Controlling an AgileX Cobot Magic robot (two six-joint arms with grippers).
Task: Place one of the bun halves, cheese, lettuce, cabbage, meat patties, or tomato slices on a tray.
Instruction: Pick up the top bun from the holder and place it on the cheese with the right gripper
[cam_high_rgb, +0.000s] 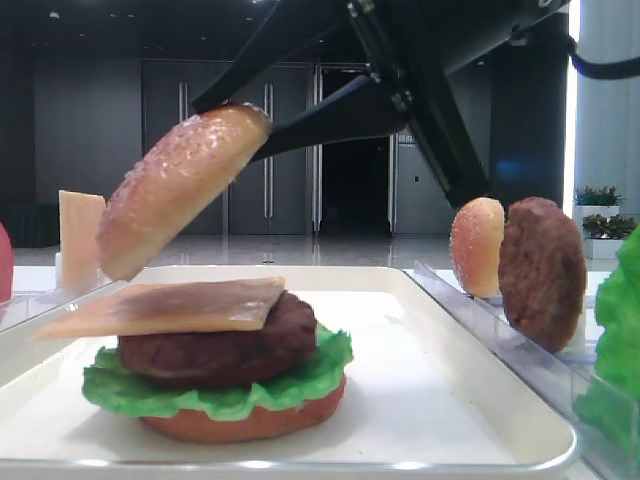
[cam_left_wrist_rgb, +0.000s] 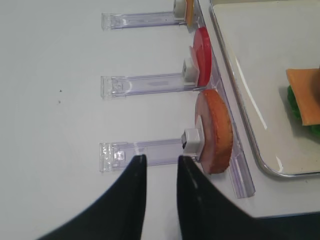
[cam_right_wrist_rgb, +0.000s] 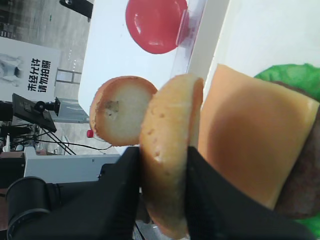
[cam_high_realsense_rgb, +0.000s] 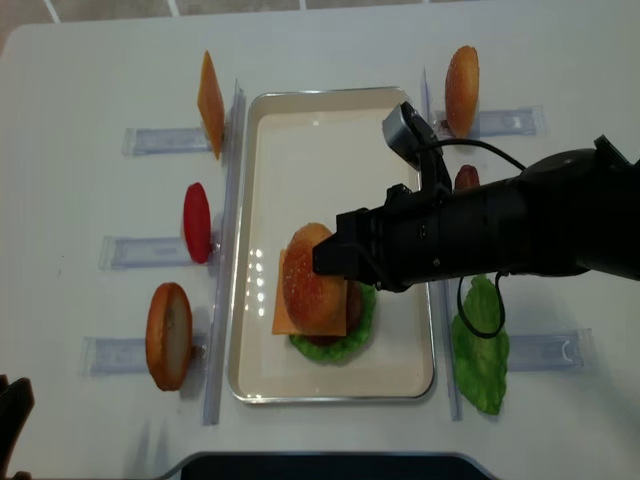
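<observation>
My gripper is clamped on a bun half, one black finger on each face, the bun standing on edge between them with its tan crust toward the camera. Just beyond it to the left, another bun half shows its pale cut face with a small dark mark. Right of my held bun lies a flat orange cheese slice, resting on a dark meat patty whose edge peeks out at the right. Green lettuce shows past the cheese's far corner. Farther ahead, a red tomato slice stands in a clear rack beside the white tray rim.
</observation>
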